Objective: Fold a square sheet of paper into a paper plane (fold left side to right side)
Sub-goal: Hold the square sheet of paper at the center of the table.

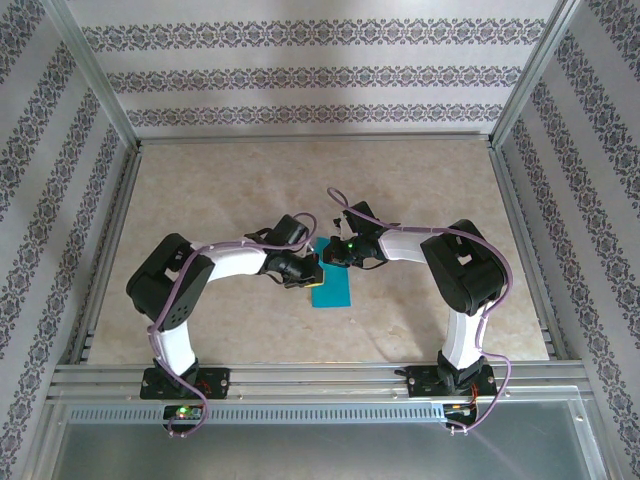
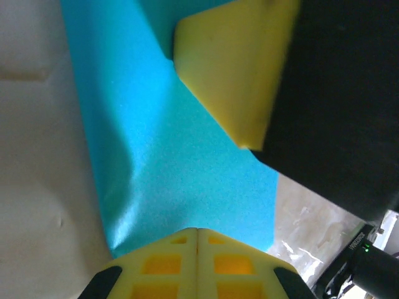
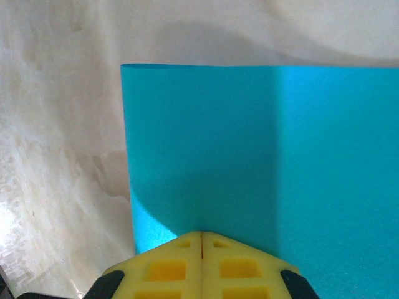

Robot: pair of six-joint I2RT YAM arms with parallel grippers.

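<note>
The square sheet of paper [image 1: 334,293] lies on the table between the arms as a teal-blue, narrowed rectangle. My left gripper [image 1: 314,268] is shut, its yellow tips [image 2: 197,230] resting on the paper [image 2: 174,156] near its left edge. My right gripper [image 1: 329,251] is also shut, with its joined tips [image 3: 202,233] set on the paper [image 3: 206,143]. A vertical shade line runs down the sheet to the right of them. One yellow finger [image 2: 237,75] of the right gripper shows in the left wrist view, over the far end of the sheet. I cannot tell whether either gripper pinches the paper.
The beige marbled tabletop [image 1: 220,190] stretches around the paper. Aluminium frame rails [image 1: 320,378] run along the near edge by the arm bases, and patterned walls [image 1: 320,75] close in the back and sides.
</note>
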